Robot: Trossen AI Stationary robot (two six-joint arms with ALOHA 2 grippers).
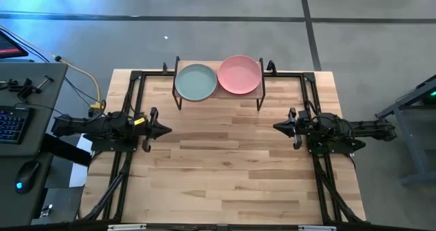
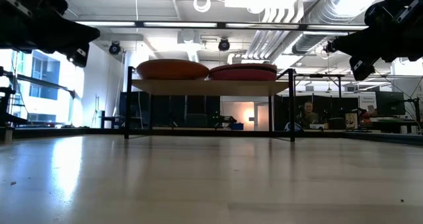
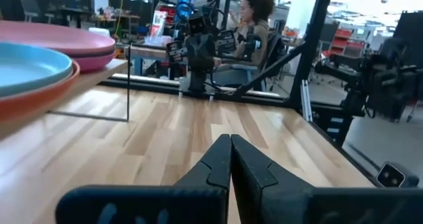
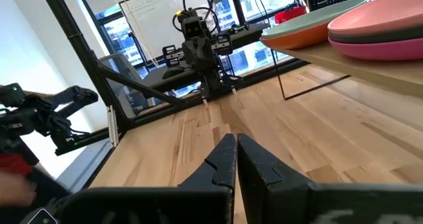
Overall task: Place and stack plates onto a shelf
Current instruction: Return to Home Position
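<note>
A light wood table (image 1: 225, 176) is seen from above, with a dark robot arm at each side edge. The left gripper (image 1: 167, 129) hangs over the table near the left edge, about midway down it and pointing toward the centre. Its two fingers are pressed together and hold nothing. A low shelf (image 2: 211, 87) with thin black legs stands at the middle of the far edge and carries two stacks of plates side by side. The left stack has a teal plate (image 1: 195, 82) on top and an orange plate (image 2: 172, 69) at the bottom; what lies between them cannot be made out. The right stack touches it, or nearly so. It has a salmon plate (image 1: 240, 74) on top, a grey plate (image 4: 396, 34) under it and a magenta plate (image 2: 243, 73) lowest. The right gripper (image 1: 276, 127) hangs near the right edge, level with the left one and facing it, well apart from the shelf. Its fingers are also closed on nothing. No plate lies on the table itself.
</note>
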